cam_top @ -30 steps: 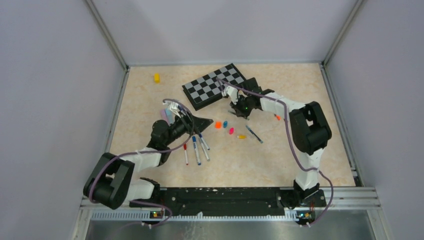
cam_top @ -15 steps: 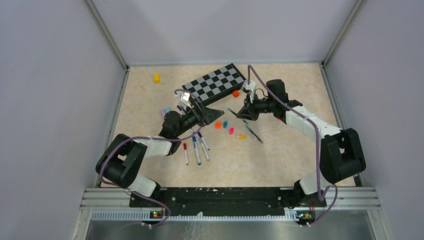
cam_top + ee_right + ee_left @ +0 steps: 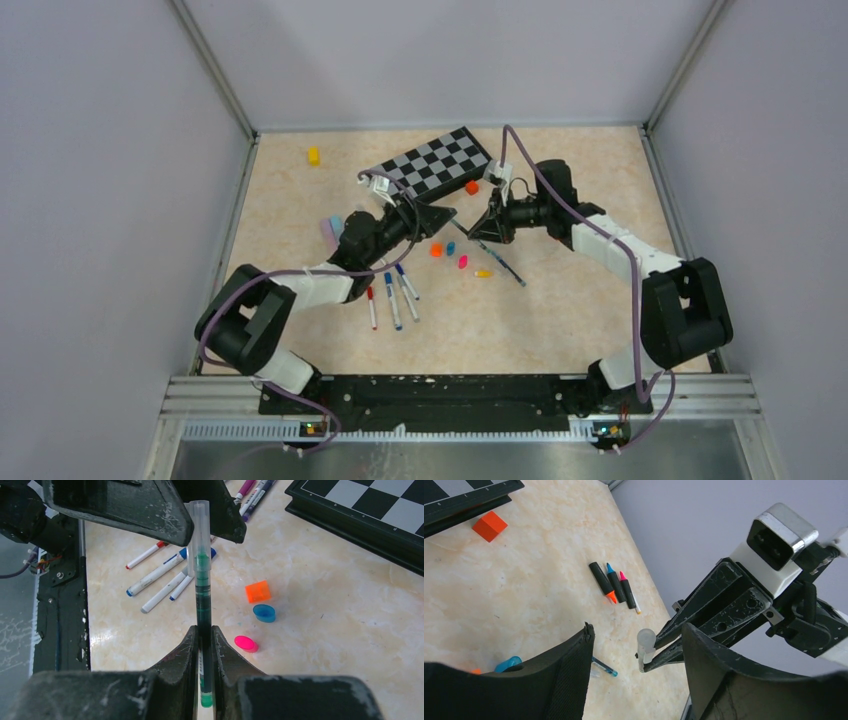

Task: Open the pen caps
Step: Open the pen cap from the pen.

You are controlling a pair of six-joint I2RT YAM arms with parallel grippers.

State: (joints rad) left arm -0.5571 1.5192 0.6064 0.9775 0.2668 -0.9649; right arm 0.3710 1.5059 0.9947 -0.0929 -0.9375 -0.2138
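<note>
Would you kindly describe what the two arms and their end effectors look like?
The left arm and right arm have white links, bulky black joints and loose purple cables. The left end effector and right end effector have scuffed black wedge-shaped fingers and white camera mounts.

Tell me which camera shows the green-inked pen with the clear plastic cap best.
Right wrist: the green-inked pen runs full length up the frame from the shut right gripper, with its clear cap on top. Left wrist shows only the capped tip; top external shows just a thin dark line.
</note>
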